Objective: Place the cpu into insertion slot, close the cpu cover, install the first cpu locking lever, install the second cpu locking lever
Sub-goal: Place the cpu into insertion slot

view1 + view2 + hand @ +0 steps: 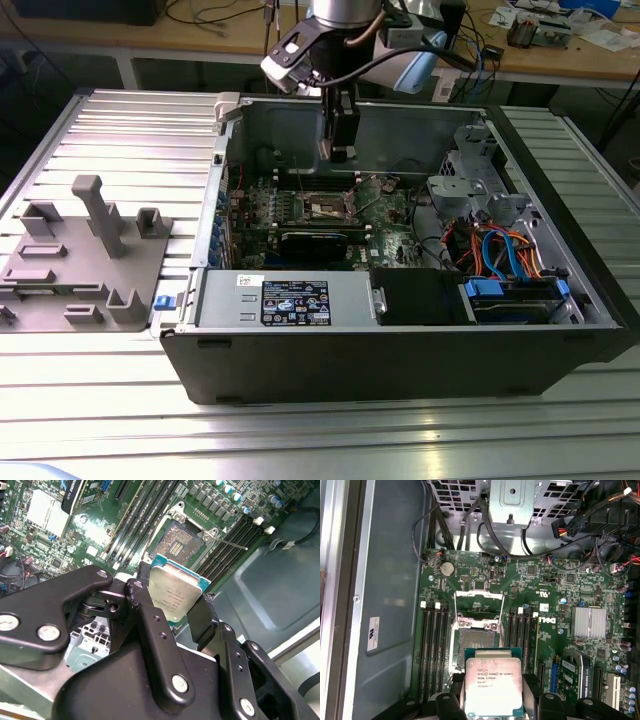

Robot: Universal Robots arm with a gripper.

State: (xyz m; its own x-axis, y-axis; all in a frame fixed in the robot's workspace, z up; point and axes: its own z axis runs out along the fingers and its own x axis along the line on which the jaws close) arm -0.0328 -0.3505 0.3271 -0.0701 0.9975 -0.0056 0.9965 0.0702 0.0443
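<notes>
Clenched on the cpu (176,591), the tool (172,601) holds it over the empty insertion slot (180,542) inside the open computer case (400,360).

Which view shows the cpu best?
First wrist view: the cpu faces the camera, top face square-on, in the hand. Second wrist view shows it obliquely, partly behind a finger. Exterior view: too small to tell.

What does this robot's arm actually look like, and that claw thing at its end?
The arm is a silvery-grey metal tube with a light blue joint cap and black cables running alongside. Its end effector is matte black, built of jointed, flat-sided links studded with silver screws and ending in two slim fingers.
</notes>
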